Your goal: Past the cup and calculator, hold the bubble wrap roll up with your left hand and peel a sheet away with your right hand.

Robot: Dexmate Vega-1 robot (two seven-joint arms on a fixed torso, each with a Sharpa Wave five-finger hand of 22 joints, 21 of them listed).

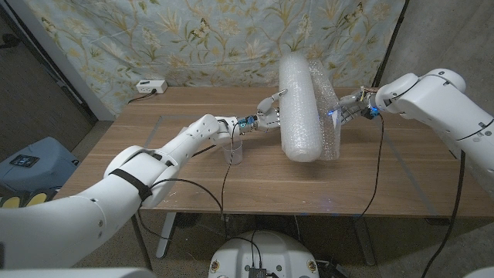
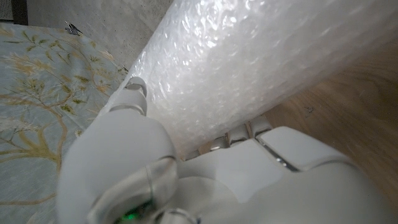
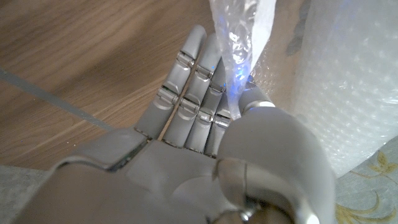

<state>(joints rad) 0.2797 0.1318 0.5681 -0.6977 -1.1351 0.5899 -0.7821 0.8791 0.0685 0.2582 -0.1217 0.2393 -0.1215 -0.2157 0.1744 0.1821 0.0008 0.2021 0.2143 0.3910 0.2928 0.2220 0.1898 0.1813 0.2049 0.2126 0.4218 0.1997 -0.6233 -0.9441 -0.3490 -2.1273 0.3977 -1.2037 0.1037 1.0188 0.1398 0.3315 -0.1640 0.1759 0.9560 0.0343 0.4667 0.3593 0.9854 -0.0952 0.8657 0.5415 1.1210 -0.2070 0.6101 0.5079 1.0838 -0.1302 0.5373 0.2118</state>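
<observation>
The tall, whitish roll of clear bubble wrap (image 1: 299,108) is seen held up above the brown wooden table (image 1: 193,116), its upper end leaning slightly away from the robot. It is held from its side by the robot's white left hand (image 1: 268,113), which is reached across the table on a long white arm. In the left wrist view, the fingers (image 2: 132,93) of this hand are pressed against the bubbled surface of the roll (image 2: 249,62), with the palm wrapped close to it.

On the opposite side of the roll, a loose sheet of bubble wrap (image 1: 332,116) is drawn a little away from the rolled body. Its edge is pinched by the robot's grey right hand (image 1: 351,104). In the right wrist view, the thin clear sheet (image 3: 239,37) is caught between the thumb and the straightened fingers (image 3: 193,93), lit by a blue glow, while the roll (image 3: 354,81) is just beside the hand.

A small clear plastic cup (image 1: 234,151) is placed on the table below the left forearm, nearer the robot than the left hand. A white box-like device (image 1: 150,86) lies at the far table edge, well apart from both hands, in front of a pale blue floral cloth backdrop (image 1: 193,38).
</observation>
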